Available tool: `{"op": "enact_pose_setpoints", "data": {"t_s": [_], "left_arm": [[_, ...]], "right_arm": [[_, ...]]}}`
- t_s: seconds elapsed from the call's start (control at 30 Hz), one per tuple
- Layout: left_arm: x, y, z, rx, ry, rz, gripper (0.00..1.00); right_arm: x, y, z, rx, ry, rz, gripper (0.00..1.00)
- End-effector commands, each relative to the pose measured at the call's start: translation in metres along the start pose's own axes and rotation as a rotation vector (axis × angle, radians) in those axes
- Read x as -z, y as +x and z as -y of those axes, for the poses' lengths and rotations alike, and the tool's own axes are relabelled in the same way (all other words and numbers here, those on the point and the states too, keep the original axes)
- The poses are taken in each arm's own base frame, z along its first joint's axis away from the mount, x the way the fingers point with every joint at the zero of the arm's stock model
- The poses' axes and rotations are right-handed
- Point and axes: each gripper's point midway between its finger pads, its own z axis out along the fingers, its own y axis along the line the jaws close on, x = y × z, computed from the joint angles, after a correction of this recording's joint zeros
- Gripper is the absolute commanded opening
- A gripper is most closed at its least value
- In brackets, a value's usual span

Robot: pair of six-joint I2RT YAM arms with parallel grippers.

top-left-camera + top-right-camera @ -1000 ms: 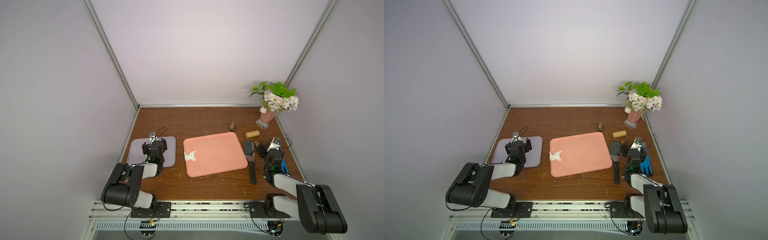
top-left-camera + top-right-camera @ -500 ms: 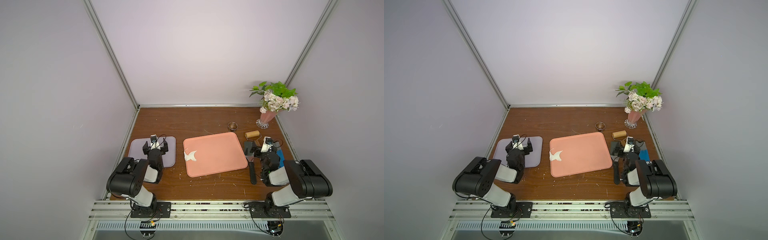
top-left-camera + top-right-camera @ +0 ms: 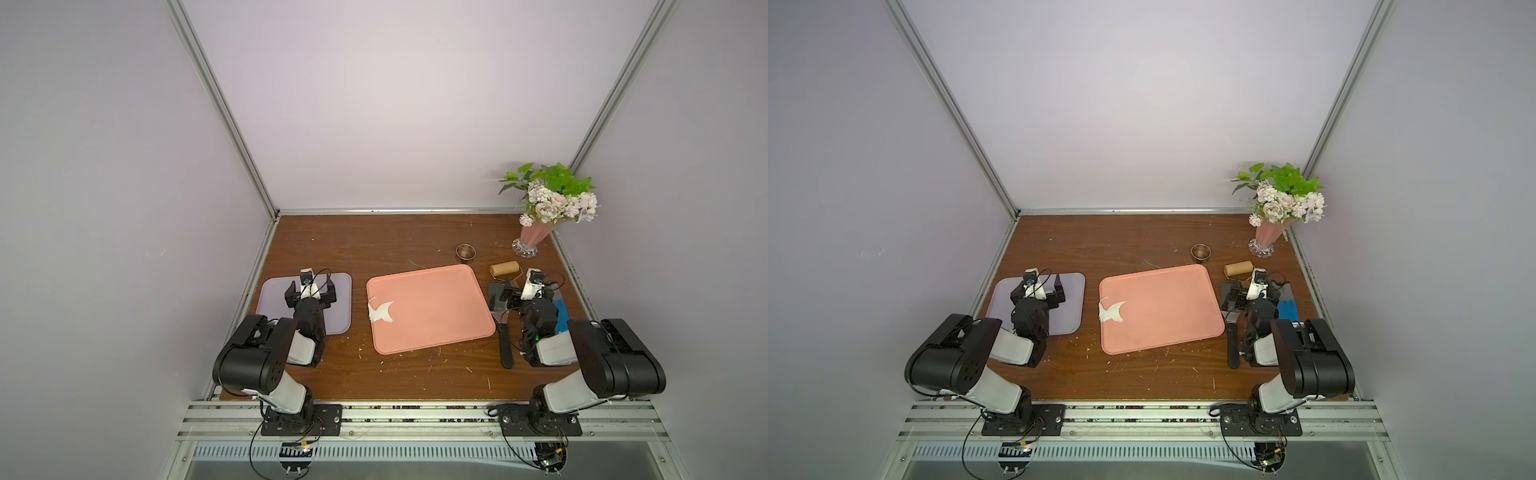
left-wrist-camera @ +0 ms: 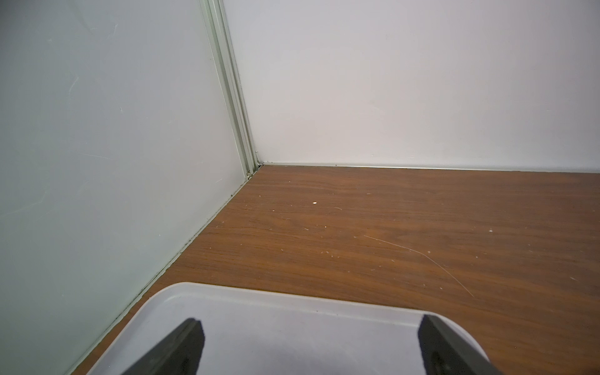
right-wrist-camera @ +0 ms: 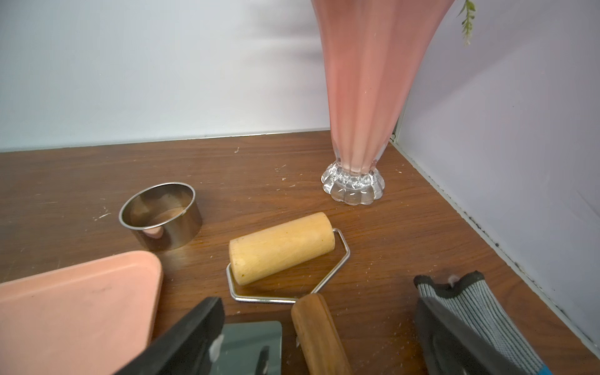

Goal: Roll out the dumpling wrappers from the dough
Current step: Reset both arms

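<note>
**Both top views.** You see the bench (image 3: 374, 237) walled on 3 sides, with its widest open room beyond the 2 trays. The left tool (image 3: 311, 286) (image 3: 1037, 291) hangs over the purple tray (image 3: 272, 291), jaws spread wide and holding nothing. The right tool (image 3: 528, 293) (image 3: 1254, 293), equally spread and empty, sits in the narrow strip between the pink tray (image 3: 436, 291) and the right wall. It is over a scraper (image 3: 505, 345) and beside a glove (image 3: 562, 311). The dough scrap (image 3: 380, 312) (image 3: 1111, 312) lies flat just inside the pink tray's left edge. Its 2 pointed tips aim right, toward the tray's middle, and it is too ragged to show a clear long axis.

**Left wrist view.** The 2 fingers (image 4: 181, 344) frame the purple tray's far rim (image 4: 259, 289). Beyond it, bare bench runs to the wall corner.

**Right wrist view.** The roller (image 5: 282, 248) lies just ahead of the right tool's fingers (image 5: 188, 337), its long axis crosswise to them. The ring cutter (image 5: 160, 216) and the vase (image 5: 354, 181) stand beyond it, and the pink tray's corner sits to one side.
</note>
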Motion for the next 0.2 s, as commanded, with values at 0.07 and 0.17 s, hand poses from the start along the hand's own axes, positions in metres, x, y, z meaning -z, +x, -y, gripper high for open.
{"op": "enact_pose_setpoints", "data": {"t_s": [0.07,0.17], "left_arm": [[-0.0005,-0.0097,-0.007,0.015,-0.023,0.038,1.0],[0.0002,-0.0104,-0.009,0.018,-0.034,0.042,1.0]], "right_arm": [[-0.004,-0.0154,0.0002,0.003,0.014,0.041,1.0],[0.0002,-0.0173,-0.0028,0.011,-0.009,0.058,1.0]]}}
